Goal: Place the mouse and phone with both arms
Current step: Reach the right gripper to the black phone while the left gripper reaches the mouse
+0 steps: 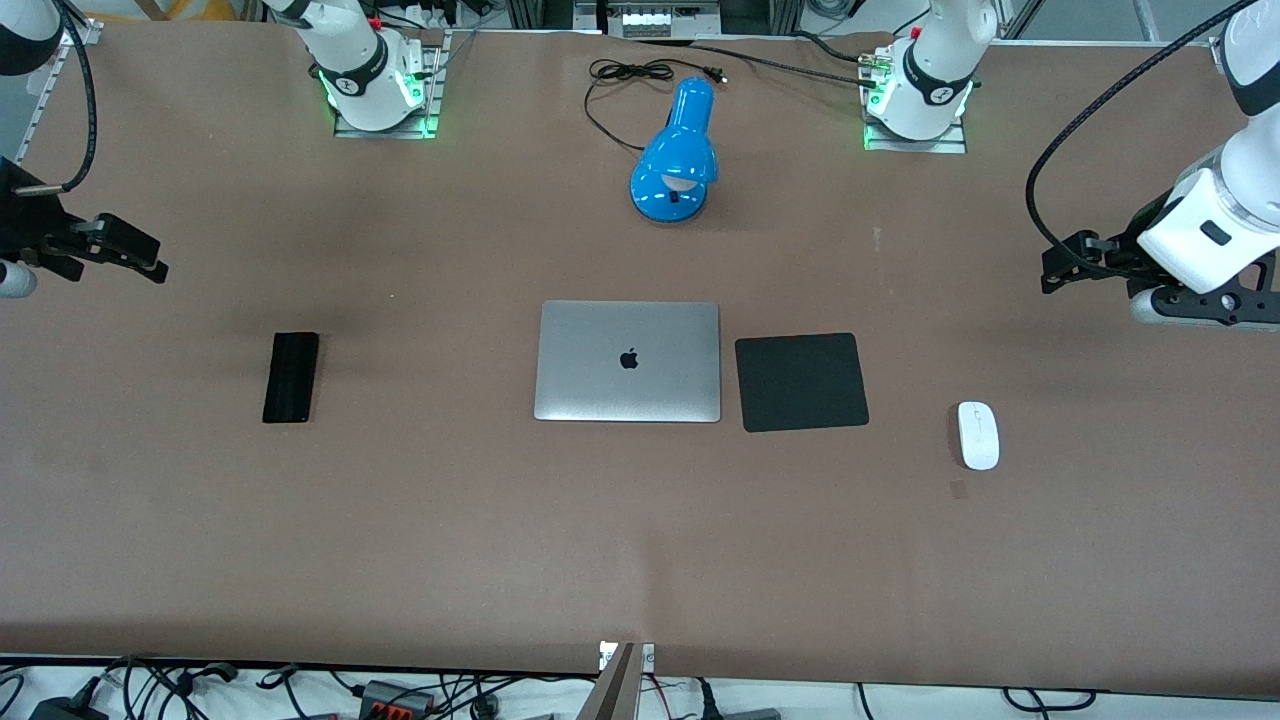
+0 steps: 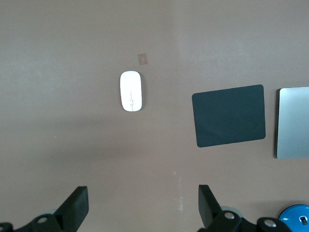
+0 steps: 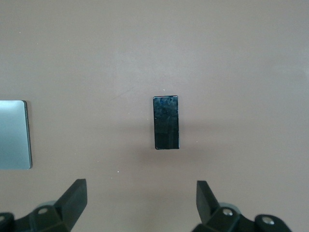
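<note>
The white oval mouse [image 1: 978,434] lies on the brown table toward the left arm's end, beside the black square pad [image 1: 801,382]. It also shows in the left wrist view [image 2: 131,91]. The black phone [image 1: 291,377] lies flat toward the right arm's end and shows in the right wrist view [image 3: 166,122]. My left gripper [image 1: 1068,266] hangs open and empty over bare table, apart from the mouse; its own view shows it too [image 2: 143,205]. My right gripper [image 1: 128,252] hangs open and empty over bare table, apart from the phone; its own view shows it too [image 3: 140,203].
A closed silver laptop [image 1: 628,361] lies mid-table between the phone and the pad. A blue desk lamp [image 1: 677,155] with a black cord lies farther from the front camera than the laptop. A small brown patch [image 1: 958,488] sits on the table by the mouse.
</note>
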Robot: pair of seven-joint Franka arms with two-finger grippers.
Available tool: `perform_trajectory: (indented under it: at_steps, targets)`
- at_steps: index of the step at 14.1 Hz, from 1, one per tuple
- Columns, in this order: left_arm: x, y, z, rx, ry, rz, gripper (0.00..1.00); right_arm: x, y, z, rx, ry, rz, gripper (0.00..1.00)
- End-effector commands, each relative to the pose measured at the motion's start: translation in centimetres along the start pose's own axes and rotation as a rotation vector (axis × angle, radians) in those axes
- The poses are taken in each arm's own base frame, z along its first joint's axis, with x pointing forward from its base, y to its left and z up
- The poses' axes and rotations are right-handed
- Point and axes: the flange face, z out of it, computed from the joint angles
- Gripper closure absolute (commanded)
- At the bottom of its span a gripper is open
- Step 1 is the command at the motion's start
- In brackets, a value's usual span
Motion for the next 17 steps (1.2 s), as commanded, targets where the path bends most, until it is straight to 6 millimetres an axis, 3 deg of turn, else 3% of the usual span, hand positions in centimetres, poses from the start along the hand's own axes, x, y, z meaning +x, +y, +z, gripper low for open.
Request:
perform_trajectory:
  at_steps: [1,4,6,9,12,15,17]
  targets:
    - [0.2,-0.2,-0.2,-0.021,0.002,-0.011,0.00,-0.6,0.1,-0.4,0.016,-0.001,-0.002,0.00]
    - [0.4,-0.2,0.2,-0.021,-0.003,0.003,0.00,-0.5,0.0,-0.3,0.016,-0.004,-0.005,0.00]
    - [1.8,-0.5,0.4,-0.007,0.002,0.007,0.00,-0.3,0.0,0.1,0.018,-0.006,-0.002,0.00]
    - [4.4,-0.1,3.7,-0.023,-0.036,0.019,0.00,1.1,0.1,2.9,0.005,-0.041,-0.007,0.00]
    - [8.7,-0.5,11.4,-0.062,-0.089,0.019,0.00,3.0,1.1,8.3,0.001,-0.097,0.009,0.00]
    - [11.8,-1.8,17.6,-0.078,-0.063,0.001,0.00,4.7,2.6,14.6,0.003,-0.150,0.034,0.00]
    - [13.6,-2.9,23.9,-0.068,-0.048,-0.005,0.00,5.5,3.4,18.8,0.005,-0.178,0.043,0.00]
